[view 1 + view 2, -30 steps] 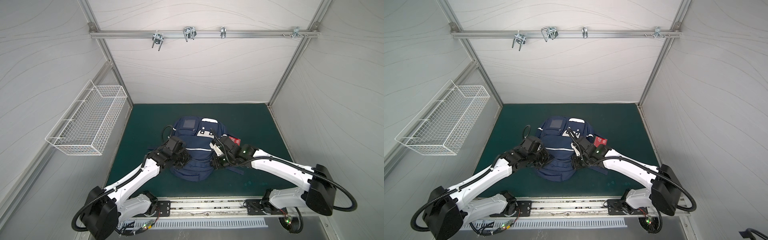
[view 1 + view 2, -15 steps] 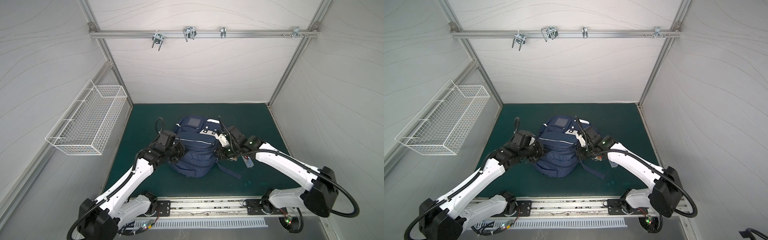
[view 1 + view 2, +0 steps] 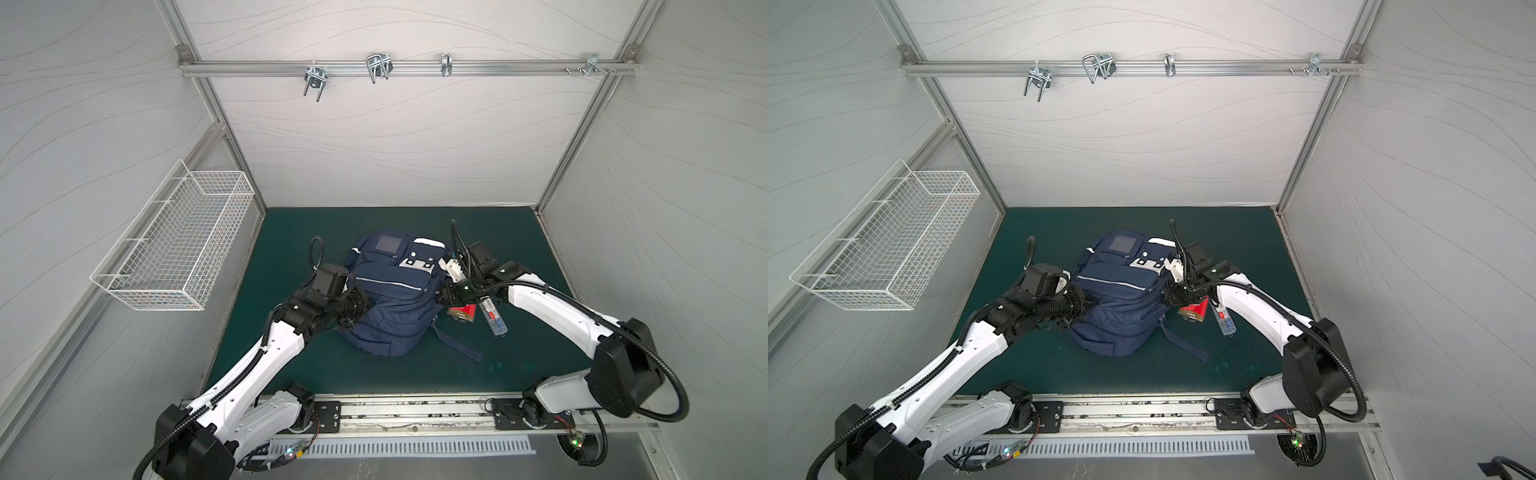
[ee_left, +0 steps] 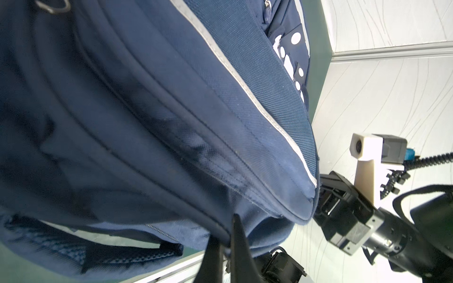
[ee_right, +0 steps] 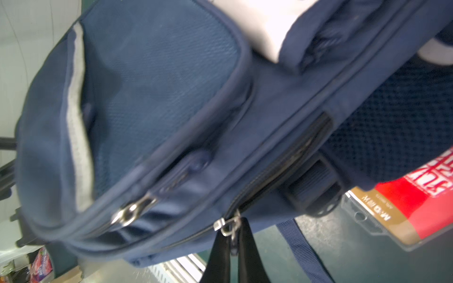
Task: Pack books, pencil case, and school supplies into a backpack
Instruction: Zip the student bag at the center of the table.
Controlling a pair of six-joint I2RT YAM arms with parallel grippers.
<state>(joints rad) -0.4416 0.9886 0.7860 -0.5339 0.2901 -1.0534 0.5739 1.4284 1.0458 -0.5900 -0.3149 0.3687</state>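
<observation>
The backpack [image 3: 390,303] is seen lying in the middle of the green mat [image 3: 291,249], gripped from both flanks. The left gripper [image 4: 226,242] is closed narrowly on a fold of the pack's fabric at its left side. The right gripper [image 5: 232,245] is pinched tight on the metal zipper pull [image 5: 229,226] at the opposite side. Beyond the pull a dark slit is shown along the zip track. This is probably a stretch already parted, though blur leaves it uncertain.

Two of the task's things are found outside the pack, on the mat at its right. The red package [image 3: 464,312] lies with one edge tucked under the pack. The clear box [image 3: 492,318] lies just beside it, its long axis running near-to-far on the mat. Both are just beside the right gripper and well apart from the left one, so the right arm is much the nearer.

The zip track leads away from the fingers along the pack's side. That is the line along which the slider would have to be drawn, it is judged, while the fabric is braced by the left gripper. The books, the pencil case and the calculator are not made out in any view.
</observation>
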